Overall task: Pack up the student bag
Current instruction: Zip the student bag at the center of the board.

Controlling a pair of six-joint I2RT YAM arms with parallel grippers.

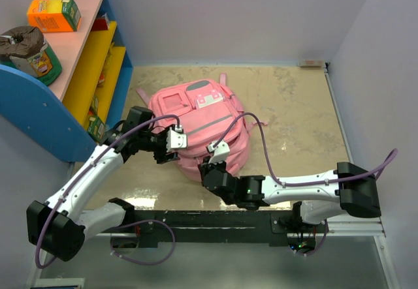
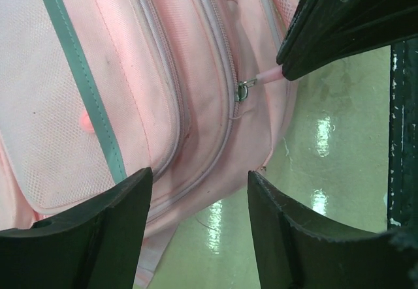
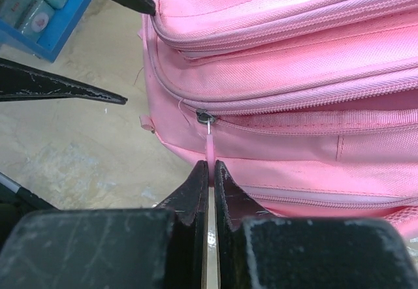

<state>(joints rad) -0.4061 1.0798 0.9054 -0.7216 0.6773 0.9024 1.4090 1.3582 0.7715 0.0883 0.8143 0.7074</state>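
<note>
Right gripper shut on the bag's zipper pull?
Yes, the right gripper is pinched shut on the pink zipper pull of the student bag.

The student bag (image 1: 196, 126), a soft pink fabric backpack, is seen lying flat at the centre of the top view, front face upward, a pale patch near its upper end. One of its visible zips is partly open, and one pink zip pull (image 3: 210, 149) is drawn out straight from its slider.

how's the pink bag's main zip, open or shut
Partly open: the student bag shows a gap along the zip; right hand pinches its pull.
</note>
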